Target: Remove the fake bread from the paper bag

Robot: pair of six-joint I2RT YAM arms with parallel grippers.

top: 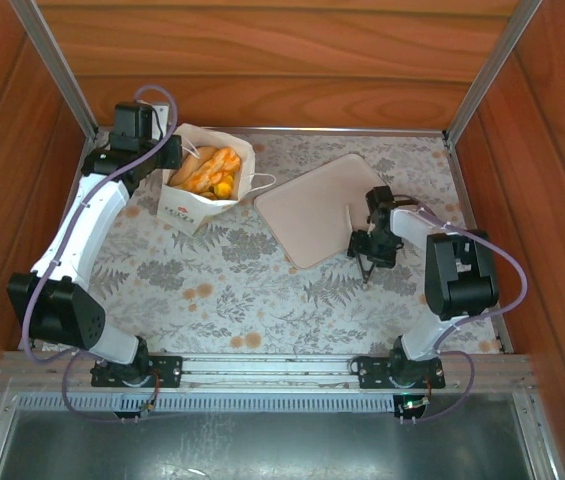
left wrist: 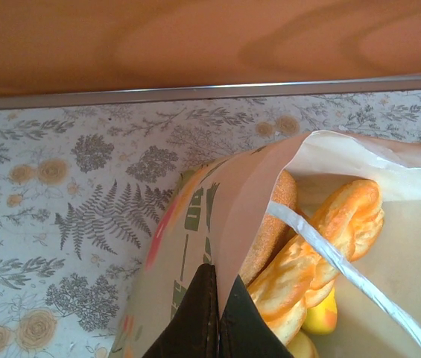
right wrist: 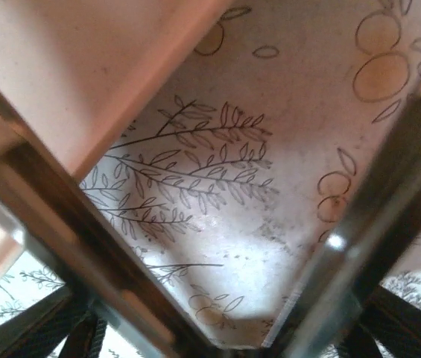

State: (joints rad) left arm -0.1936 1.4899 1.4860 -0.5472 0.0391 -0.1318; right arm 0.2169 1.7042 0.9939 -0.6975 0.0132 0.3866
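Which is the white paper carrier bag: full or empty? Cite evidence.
Not empty: glossy golden-orange toy pastries lie inside the open-topped white paper bag.

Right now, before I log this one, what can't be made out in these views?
- Count of the fake bread: in the left wrist and top views, the paper bag walls hide the lower pieces.
- Green lettering: skewed in the left wrist view, too small from the top.
- Right gripper: the right wrist view is blurred and the frame edges cut off the tips, so contact with the tray is unclear.
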